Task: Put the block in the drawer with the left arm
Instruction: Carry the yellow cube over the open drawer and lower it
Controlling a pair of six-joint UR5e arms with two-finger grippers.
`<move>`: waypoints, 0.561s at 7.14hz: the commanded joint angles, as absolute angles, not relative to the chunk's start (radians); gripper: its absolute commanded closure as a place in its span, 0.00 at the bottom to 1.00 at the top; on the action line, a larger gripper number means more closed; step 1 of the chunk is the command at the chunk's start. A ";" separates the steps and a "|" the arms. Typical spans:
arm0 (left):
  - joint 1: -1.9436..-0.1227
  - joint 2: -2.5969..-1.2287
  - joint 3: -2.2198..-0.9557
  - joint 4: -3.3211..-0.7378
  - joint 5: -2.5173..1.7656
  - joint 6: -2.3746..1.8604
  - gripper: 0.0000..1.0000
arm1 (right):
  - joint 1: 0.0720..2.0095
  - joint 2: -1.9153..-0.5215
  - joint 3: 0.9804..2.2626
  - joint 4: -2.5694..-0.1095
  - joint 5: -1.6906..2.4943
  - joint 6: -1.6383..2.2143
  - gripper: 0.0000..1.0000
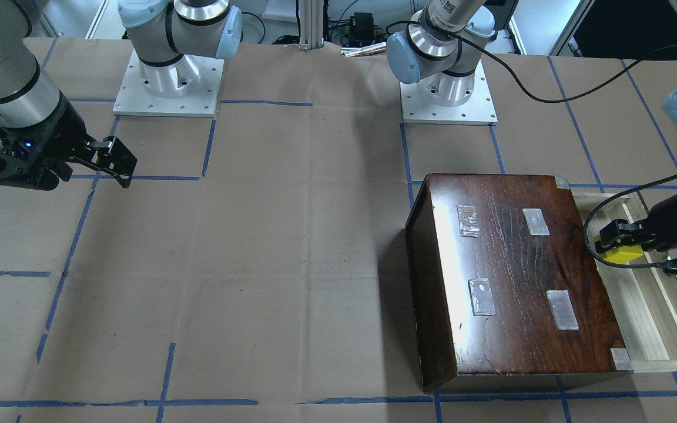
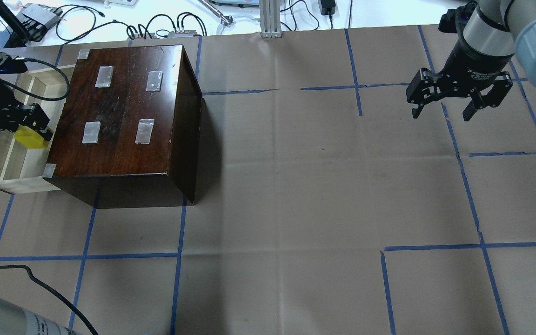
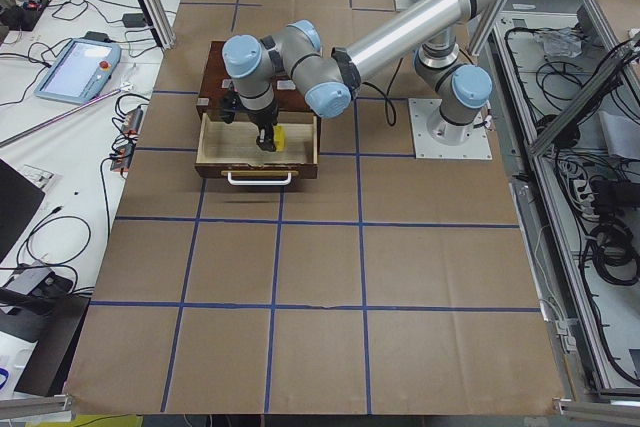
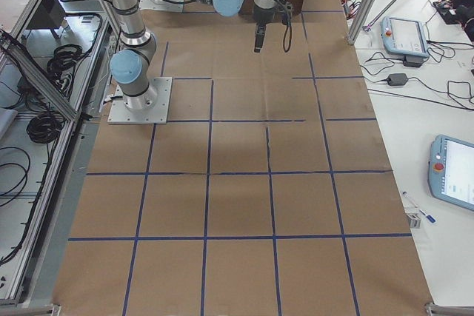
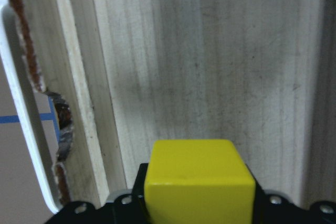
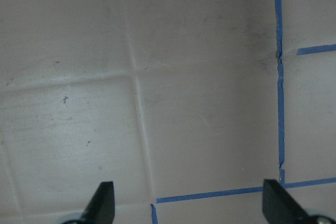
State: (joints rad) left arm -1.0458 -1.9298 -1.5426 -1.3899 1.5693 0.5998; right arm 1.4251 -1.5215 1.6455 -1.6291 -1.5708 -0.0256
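Note:
My left gripper [image 2: 28, 126] is shut on the small yellow block [image 2: 30, 138] and holds it over the open pale-wood drawer [image 2: 10, 160], which is pulled out of the dark box. In the left wrist view the block [image 5: 199, 182] sits between the jaws, close above the drawer floor [image 5: 210, 51]. The front-facing view shows the left gripper [image 1: 615, 235], the block [image 1: 623, 255] and the drawer [image 1: 656, 317] beside the box. My right gripper [image 2: 442, 109] is open and empty, far off above the bare table.
The glossy dark-brown box [image 2: 123, 107] with silver tape patches stands next to the drawer. A loose black cable [image 1: 588, 232] loops by the left wrist. The table [image 2: 319, 186] is brown paper with blue tape lines. Cables and gear lie beyond its far edge.

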 commanded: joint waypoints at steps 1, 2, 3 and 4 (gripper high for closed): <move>-1.048 -1.960 -1.543 -1.378 1.560 0.598 0.99 | 1.425 -1.520 1.644 -1.629 -1.571 -0.026 0.00; -1.048 -1.971 -1.533 -1.370 1.560 0.597 0.99 | 1.425 -1.522 1.646 -1.629 -1.571 -0.026 0.00; -1.048 -1.976 -1.529 -1.370 1.559 0.597 0.99 | 1.425 -1.522 1.646 -1.629 -1.571 -0.026 0.00; -1.048 -1.979 -1.522 -1.370 1.559 0.597 0.94 | 1.425 -1.522 1.646 -1.629 -1.571 -0.026 0.00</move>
